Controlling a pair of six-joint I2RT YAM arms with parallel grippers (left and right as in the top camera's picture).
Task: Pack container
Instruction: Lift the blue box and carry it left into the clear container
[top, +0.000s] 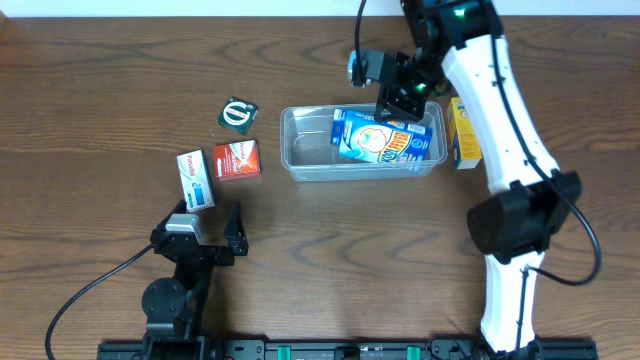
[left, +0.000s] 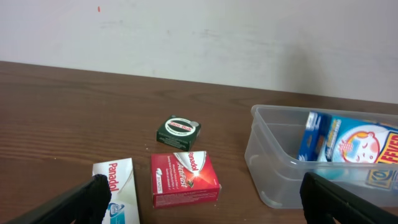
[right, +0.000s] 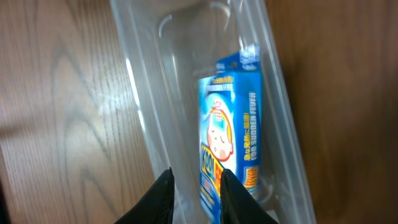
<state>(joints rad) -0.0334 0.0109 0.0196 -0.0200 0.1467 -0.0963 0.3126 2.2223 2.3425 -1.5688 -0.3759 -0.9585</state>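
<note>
Your right gripper (right: 194, 186) hovers over blue Kool Fever box (top: 385, 140) lying in clear container (top: 290, 150); can't tell whether it grips. Left gripper (top: 210, 222) spread wide, empty.

On the wooden table (top: 100, 100), a green box (top: 237, 114) is lying just beyond the red box (top: 237, 160), a white Panadol box (top: 196, 179) just left.

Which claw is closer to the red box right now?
Left. The left claw sits just short of the red box; the right claw hangs over the clear container, well off to its side.
</note>
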